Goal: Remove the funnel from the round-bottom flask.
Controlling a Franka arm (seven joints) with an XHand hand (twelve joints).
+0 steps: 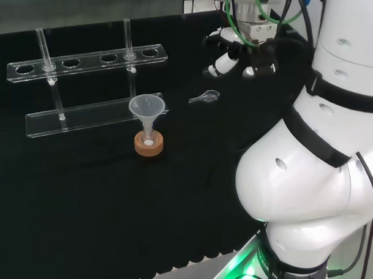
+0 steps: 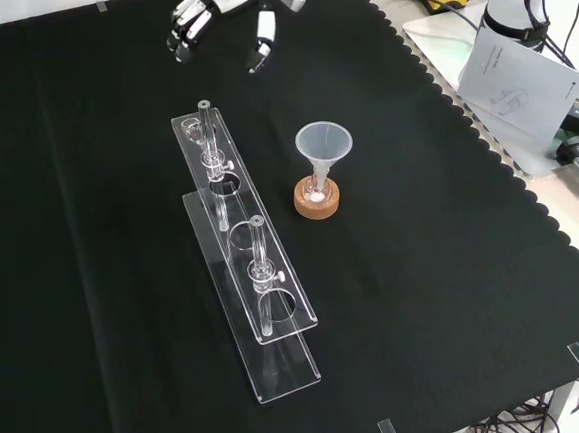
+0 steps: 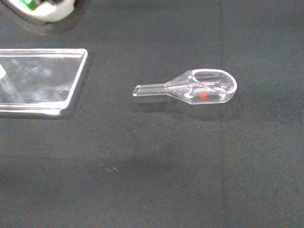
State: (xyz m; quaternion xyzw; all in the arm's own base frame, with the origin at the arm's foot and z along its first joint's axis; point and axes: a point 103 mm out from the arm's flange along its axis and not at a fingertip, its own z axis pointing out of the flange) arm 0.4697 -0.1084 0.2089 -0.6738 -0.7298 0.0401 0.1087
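The funnel sits upright in the flask on its cork ring, mid-tabletop beside the clear rack. In the front view, the robot hand hovers well apart at the top edge, fingers relaxed and empty.

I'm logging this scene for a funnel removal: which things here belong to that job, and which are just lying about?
Belongs to the job:
- funnel, standing upright
- cork ring beneath it; the flask's clear glass is hard to make out
- hand, away from the funnel

Lying about:
- clear test tube rack with two support posts
- small glass scoop
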